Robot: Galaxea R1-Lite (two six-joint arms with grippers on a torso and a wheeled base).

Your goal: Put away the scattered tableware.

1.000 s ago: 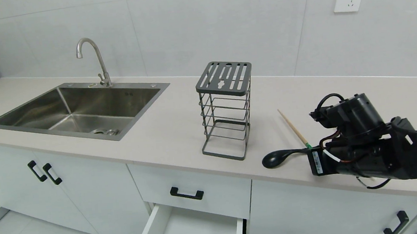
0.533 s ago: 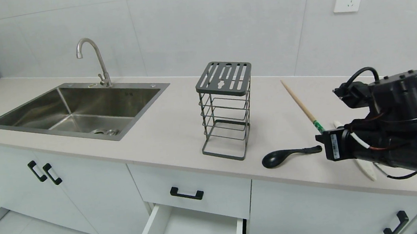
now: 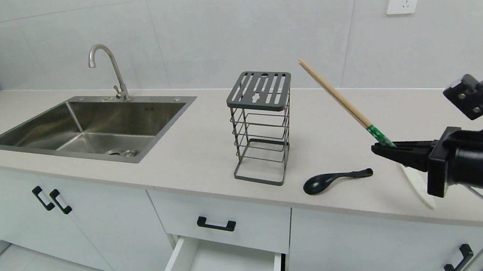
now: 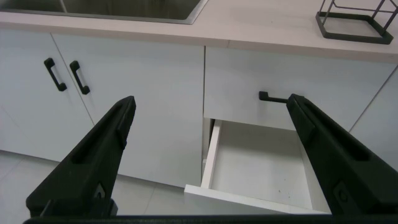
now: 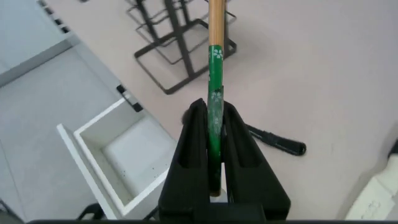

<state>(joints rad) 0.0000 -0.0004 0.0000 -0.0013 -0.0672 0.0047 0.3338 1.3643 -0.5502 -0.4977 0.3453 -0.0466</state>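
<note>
Right jaws pinch chopstick (image 3: 338,96) by green end, up in air over table (image 3: 207,147), far tip tilted toward rack (image 3: 262,124). Chopstick looks light, thin, stiff, smooth; may slip or twist. Left jaws spread wide, higher than table top.

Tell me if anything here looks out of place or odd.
Yes. A black spoon and a white utensil lie loose on the countertop near its front edge, right of the empty wire rack. The drawer below stands open. The right claw holds a chopstick tilted up, not yet stowed.
</note>
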